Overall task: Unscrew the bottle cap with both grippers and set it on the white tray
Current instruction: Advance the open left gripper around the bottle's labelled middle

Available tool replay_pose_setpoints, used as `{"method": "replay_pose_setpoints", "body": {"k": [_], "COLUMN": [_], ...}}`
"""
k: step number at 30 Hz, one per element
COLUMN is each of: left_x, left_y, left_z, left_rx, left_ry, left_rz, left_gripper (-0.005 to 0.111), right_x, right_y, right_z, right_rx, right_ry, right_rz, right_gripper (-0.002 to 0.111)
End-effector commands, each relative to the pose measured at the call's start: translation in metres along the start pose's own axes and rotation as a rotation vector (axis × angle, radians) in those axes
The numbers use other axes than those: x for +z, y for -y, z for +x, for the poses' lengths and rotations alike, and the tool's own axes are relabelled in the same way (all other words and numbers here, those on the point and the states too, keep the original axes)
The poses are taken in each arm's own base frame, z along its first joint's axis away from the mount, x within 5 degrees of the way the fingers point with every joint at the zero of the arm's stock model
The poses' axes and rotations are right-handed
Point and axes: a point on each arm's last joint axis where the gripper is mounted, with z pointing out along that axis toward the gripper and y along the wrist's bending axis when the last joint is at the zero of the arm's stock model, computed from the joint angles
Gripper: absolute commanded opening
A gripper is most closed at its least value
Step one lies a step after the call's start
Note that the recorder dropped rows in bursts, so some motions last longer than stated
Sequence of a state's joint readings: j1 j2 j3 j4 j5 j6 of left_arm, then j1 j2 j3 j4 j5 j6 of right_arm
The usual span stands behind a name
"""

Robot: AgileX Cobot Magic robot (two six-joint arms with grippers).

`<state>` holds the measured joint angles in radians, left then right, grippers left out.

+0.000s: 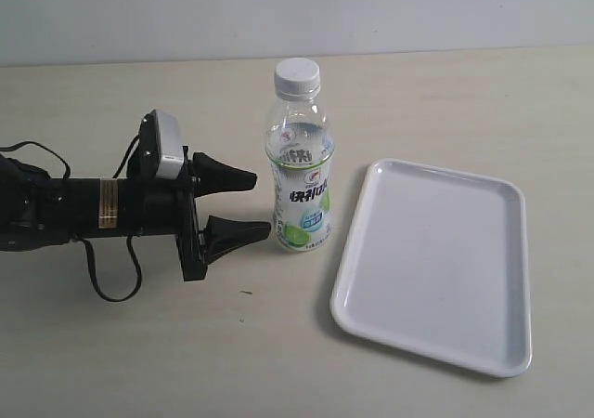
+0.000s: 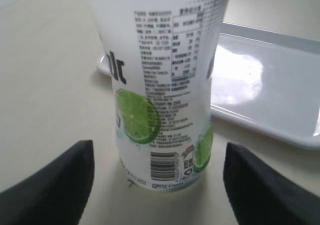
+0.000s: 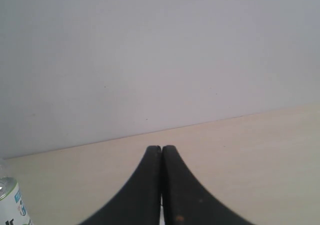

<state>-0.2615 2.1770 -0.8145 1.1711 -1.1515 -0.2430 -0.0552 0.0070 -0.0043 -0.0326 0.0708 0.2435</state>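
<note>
The bottle [image 1: 300, 172] stands upright on the table, its white ribbed bottle cap [image 1: 297, 75] screwed on top. My left gripper [image 1: 260, 206] lies low just left of the bottle, open, its two black fingertips short of the label and holding nothing. In the left wrist view the bottle [image 2: 160, 85] fills the middle, with a fingertip on either side of its base and a gap to each. The white tray [image 1: 436, 260] lies flat to the bottle's right. My right gripper [image 3: 161, 149] is shut and empty, out of the exterior view; the bottle [image 3: 12, 202] just shows at the right wrist view's edge.
The beige table [image 1: 139, 344] runs back to a pale wall [image 1: 297, 9]. The left arm's black cables [image 1: 107, 279] loop on the table behind its wrist. The tray's rim [image 2: 270, 85] lies just beyond the bottle in the left wrist view.
</note>
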Motion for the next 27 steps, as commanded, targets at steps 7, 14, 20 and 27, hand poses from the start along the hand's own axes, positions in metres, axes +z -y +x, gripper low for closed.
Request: {"method": "replay_pose_setpoints", "body": {"k": [7, 14, 20, 27], "left_x": [0.005, 0.019, 0.025, 0.026], "left_y": [-0.002, 0.007, 0.012, 0.01], "left_z": [-0.004, -0.006, -0.005, -0.006], "left_rx": [-0.021, 0.025, 0.027, 0.007], "left_ry": [0.025, -0.006, -0.037, -0.029], "left_rz": [-0.047, -0.04, -0.032, -0.062], "left_gripper": [0.07, 0.07, 0.07, 0.07], "right_x": [0.0, 0.0, 0.0, 0.0], "right_y": [0.0, 0.0, 0.0, 0.0], "right_z": [0.0, 0.0, 0.0, 0.0], "right_rx": [-0.006, -0.006, -0.006, -0.006], "right_ry": [0.012, 0.012, 0.012, 0.012], "right_rz": [0.0, 0.0, 0.0, 0.0], "right_gripper": [0.0, 0.0, 0.0, 0.0]}}
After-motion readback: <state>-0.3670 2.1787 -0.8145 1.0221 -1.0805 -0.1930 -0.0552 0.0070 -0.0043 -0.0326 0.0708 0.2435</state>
